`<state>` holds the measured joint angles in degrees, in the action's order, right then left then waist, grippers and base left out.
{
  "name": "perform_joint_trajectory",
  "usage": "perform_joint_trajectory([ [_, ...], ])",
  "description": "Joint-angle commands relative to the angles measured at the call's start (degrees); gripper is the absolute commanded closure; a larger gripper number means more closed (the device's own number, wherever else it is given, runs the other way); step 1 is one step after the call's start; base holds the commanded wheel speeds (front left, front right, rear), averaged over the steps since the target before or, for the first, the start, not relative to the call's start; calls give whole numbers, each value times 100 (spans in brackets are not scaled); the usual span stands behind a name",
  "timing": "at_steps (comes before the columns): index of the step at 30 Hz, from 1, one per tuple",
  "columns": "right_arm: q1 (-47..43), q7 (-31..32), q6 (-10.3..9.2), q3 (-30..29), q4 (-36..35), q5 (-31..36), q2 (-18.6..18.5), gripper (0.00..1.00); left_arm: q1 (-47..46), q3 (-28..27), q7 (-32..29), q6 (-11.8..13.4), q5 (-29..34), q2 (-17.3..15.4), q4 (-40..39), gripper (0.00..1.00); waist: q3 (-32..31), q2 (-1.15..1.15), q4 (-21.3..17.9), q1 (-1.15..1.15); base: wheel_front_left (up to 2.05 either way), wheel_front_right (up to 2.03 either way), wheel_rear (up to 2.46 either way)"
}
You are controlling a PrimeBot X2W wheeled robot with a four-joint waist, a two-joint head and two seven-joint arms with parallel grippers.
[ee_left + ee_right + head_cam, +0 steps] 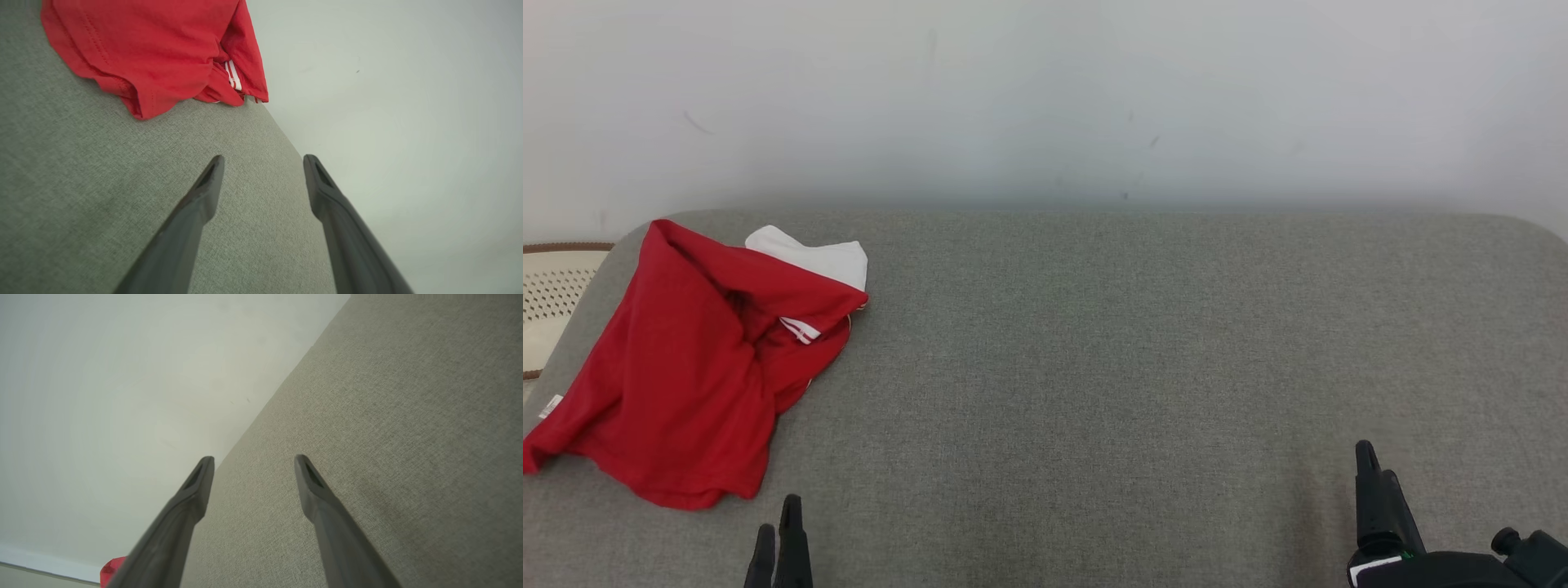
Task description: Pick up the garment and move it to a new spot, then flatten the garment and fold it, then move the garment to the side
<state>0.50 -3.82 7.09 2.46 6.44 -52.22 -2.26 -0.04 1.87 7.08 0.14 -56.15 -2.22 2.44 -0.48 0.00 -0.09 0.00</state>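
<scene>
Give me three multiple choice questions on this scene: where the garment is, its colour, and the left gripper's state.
1. Where does the garment lie on the grey surface? A left end; B middle; C right end.
2. Its main colour? A blue; B red; C green.
3. The left gripper is: A shut on the garment; B open and empty; C shut, empty.
Answers: 1 A, it lies crumpled at the head view's left; 2 B, red cloth with white trim; 3 B, its fingers stand apart, holding nothing.
</scene>
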Motion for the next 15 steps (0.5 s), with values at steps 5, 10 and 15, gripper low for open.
perform_joint_trajectory([
  [5,16,-149,38,121,-147,710,-47,0,-113,73,105,87,834,-56,-45,0,0,0,-6,0,0,0,0],
  [10,12,-202,40,192,-212,1256,-51,0,-151,127,173,156,1419,-72,2,0,-7,0,-6,0,0,0,0],
  [15,-1,-234,42,258,-304,1815,-54,0,-188,183,236,273,1994,-117,39,0,-19,0,-10,0,0,0,0],
])
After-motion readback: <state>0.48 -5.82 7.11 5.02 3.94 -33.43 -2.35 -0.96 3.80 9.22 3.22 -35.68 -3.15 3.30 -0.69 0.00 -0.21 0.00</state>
